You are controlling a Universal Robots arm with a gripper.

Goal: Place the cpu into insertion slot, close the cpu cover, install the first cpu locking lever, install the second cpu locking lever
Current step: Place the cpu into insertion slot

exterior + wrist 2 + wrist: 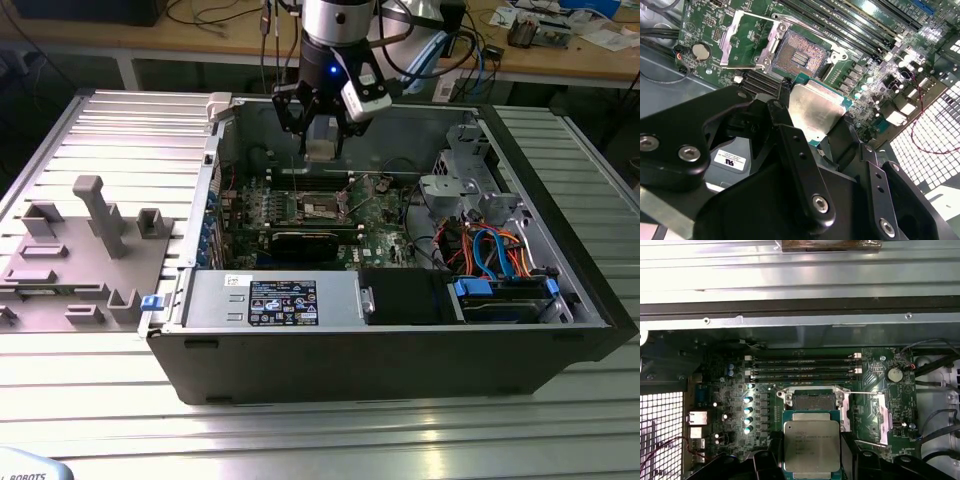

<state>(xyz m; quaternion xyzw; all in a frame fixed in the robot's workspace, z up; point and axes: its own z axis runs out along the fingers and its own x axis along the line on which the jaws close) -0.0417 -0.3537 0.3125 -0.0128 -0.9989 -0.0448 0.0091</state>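
holding: flat square silvery-grey cpu is pinched by black gripper, above dark square insertion slot.
cover: silver frame cpu cover is swung open.
care: cpu best kept level, edges squared.

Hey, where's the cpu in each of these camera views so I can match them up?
Exterior view: cpu held in the gripper, above the open computer case.
Second wrist view: cpu in the gripper, next to the insertion slot.
First wrist view: cpu beside the insertion slot.
Shared landmark: the empty insertion slot.
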